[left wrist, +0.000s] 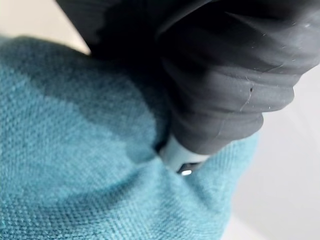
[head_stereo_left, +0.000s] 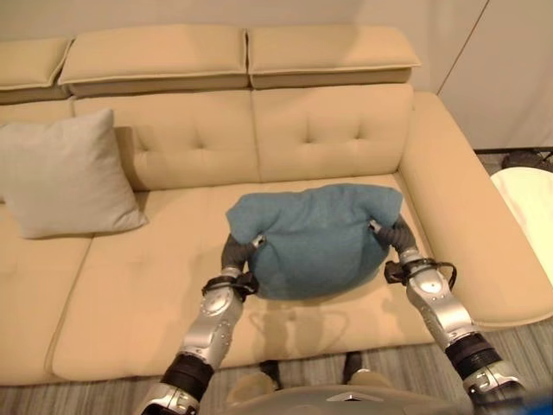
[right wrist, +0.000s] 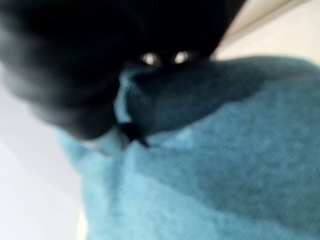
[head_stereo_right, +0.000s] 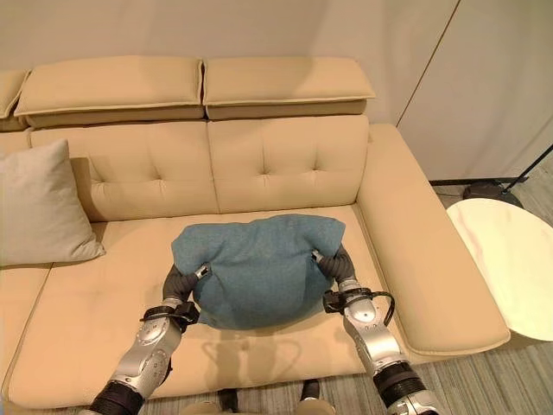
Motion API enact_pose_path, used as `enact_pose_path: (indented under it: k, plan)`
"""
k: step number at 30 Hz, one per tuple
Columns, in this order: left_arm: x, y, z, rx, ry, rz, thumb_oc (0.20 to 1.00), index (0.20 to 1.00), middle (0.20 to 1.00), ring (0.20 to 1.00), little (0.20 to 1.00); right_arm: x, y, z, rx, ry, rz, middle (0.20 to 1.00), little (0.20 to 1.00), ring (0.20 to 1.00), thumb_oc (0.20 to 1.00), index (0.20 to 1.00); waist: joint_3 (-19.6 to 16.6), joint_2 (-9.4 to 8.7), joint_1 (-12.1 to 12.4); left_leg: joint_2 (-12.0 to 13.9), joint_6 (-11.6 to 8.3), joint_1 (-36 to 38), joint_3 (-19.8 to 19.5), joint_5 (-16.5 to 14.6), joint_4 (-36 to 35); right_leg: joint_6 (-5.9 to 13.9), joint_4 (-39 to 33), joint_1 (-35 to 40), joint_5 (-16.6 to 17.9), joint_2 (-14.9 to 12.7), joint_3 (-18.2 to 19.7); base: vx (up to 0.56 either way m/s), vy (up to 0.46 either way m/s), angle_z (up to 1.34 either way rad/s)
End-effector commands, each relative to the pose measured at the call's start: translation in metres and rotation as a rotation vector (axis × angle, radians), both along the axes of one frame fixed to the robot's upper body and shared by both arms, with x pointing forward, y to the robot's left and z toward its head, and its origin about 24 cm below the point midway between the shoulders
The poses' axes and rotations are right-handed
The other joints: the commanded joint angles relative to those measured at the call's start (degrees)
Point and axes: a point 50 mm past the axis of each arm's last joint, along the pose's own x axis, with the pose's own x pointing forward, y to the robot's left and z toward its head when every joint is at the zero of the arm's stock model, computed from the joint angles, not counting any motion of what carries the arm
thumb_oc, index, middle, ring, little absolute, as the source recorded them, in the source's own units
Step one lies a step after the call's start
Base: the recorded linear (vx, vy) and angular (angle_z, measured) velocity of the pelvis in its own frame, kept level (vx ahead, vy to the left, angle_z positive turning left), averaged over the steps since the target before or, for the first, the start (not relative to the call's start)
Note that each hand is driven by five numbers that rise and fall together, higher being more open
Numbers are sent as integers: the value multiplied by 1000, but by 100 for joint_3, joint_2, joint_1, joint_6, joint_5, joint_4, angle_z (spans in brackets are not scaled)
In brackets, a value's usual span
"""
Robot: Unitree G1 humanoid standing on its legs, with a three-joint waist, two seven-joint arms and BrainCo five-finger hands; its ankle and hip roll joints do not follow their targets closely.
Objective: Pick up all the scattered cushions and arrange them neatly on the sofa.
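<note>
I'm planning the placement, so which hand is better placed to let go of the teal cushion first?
Probably the right hand: it sits nearer the sofa's armrest, away from the grey cushion; the left hand could steady the teal cushion.

No text, label, number or sign is readable on anything.

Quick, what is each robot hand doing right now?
Left hand: shut on the teal cushion, gripping its one side.
Right hand: shut on the same cushion, gripping its other side.

grey cushion [head_stereo_left: 65, 177] far left, sofa [head_stereo_left: 328, 138] seat open
</note>
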Motion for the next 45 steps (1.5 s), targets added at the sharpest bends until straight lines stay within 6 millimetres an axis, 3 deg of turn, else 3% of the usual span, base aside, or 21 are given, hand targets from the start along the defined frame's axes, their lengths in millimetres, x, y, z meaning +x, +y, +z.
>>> enact_pose_path:
  k: [1, 2, 4, 7, 9, 12, 16, 22, 23, 25, 28, 30, 32, 36, 45]
  plan:
    - [18, -31, 49, -50, -260, -151, 200, 200, 200, 200, 200, 17, 30, 51, 97, -259, 100, 200, 200, 200, 200, 200, -329, -204, 106, 12, -340, 76, -367, -551, 627, 490, 443, -437, 305, -295, 131, -39, 170, 1]
    - [19, -32, 50, -46, -263, -156, 200, 200, 200, 200, 200, 17, 30, 52, 98, -260, 99, 200, 200, 200, 200, 200, -258, -191, 85, -70, -250, 70, -429, -556, 590, 555, 983, -702, 429, -412, 261, -48, 186, -5]
    - [20, -32, 51, -35, -268, -160, 200, 200, 200, 200, 200, 17, 30, 53, 102, -261, 101, 200, 200, 200, 200, 200, -226, -182, 34, -107, -204, 102, -417, -557, 524, 622, 1401, -969, 587, -508, 381, -19, 141, -6]
    - [23, -30, 54, -19, -279, -159, 200, 200, 200, 200, 200, 19, 35, 53, 128, -258, 103, 200, 200, 200, 200, 200, -178, -140, -1, -104, -152, 227, -342, -606, 464, 638, 1850, -1267, 664, -566, 293, 28, 120, -4]
    - [23, -30, 53, -17, -278, -156, 200, 200, 200, 200, 200, 19, 36, 52, 134, -253, 106, 200, 200, 200, 200, 200, -175, -123, -20, -113, -152, 301, -305, -625, 430, 623, 1855, -1362, 650, -565, 240, 91, 87, -16]
    - [26, -29, 55, -21, -281, -142, 200, 200, 200, 200, 200, 22, 36, 54, 118, -256, 117, 200, 200, 200, 200, 200, -160, -141, -117, -207, -150, 481, -324, -696, 356, 490, 1345, -1621, 561, -344, 109, 119, 14, -7]
    - [27, -28, 54, -21, -279, -138, 200, 200, 200, 200, 200, 22, 35, 54, 109, -256, 122, 200, 200, 200, 200, 200, -167, -162, -176, -242, -198, 558, -376, -793, 386, 509, 892, -1644, 654, -277, -5, 152, -58, 4]
    - [25, -36, 50, -51, -270, -165, 200, 200, 200, 200, 200, 19, 24, 52, 70, -256, 108, 200, 200, 200, 200, 200, -387, -155, -296, -233, -380, 575, -496, -1071, 814, 385, 599, -1280, 518, -41, 247, 215, -127, 25]
    - [27, -38, 53, -59, -281, -176, 200, 200, 200, 200, 200, 18, 17, 53, 68, -260, 89, 200, 200, 200, 200, 200, -405, -145, -388, 46, -664, 288, -381, -899, 1689, 254, 489, -1021, 415, -34, 15, 146, -174, 39]
    - [29, -40, 55, -75, -287, -177, 200, 200, 200, 200, 200, 17, 15, 53, 71, -262, 81, 200, 200, 200, 200, 200, -336, -217, -318, 290, -871, -99, -407, -572, 2363, 116, 242, -644, 260, 71, -113, 174, -216, 80]
    - [31, -39, 59, -69, -298, -169, 200, 200, 200, 200, 200, 16, 13, 53, 74, -259, 70, 200, 200, 200, 200, 200, -335, -288, -257, 466, -758, -366, -322, -627, 1692, 196, 70, -508, 221, 40, -143, 123, -49, 35]
    - [35, -37, 66, -51, -325, -148, 200, 200, 200, 200, 200, 16, 14, 53, 75, -267, 64, 200, 200, 200, 200, 200, -300, -234, -179, 665, -803, -585, -368, -76, 872, 238, 72, -477, 185, 132, -24, 184, 46, 13]
    - [36, -32, 73, -36, -359, -136, 200, 200, 200, 200, 200, 16, 17, 57, 70, -283, 73, 200, 200, 200, 200, 200, -311, -162, -180, 562, -741, -370, -360, -53, 500, 233, 34, -441, 156, 161, 83, 172, 112, -37]
    - [42, -27, 91, -15, -427, -109, 200, 200, 200, 200, 200, 24, 28, 74, 48, -352, 96, 200, 200, 200, 200, 200, -299, -159, -97, 397, -643, -146, -160, -61, 240, 291, 25, -504, 219, 102, 269, 68, 121, -48]
    - [84, -38, 173, 83, -681, -58, 200, 200, 200, 200, 200, 56, 70, 157, -29, -627, 182, 200, 200, 200, 200, 200, -276, -61, -100, 297, -599, 36, 6, -102, 8, 443, 22, -549, 266, -36, 280, 35, 68, -1]
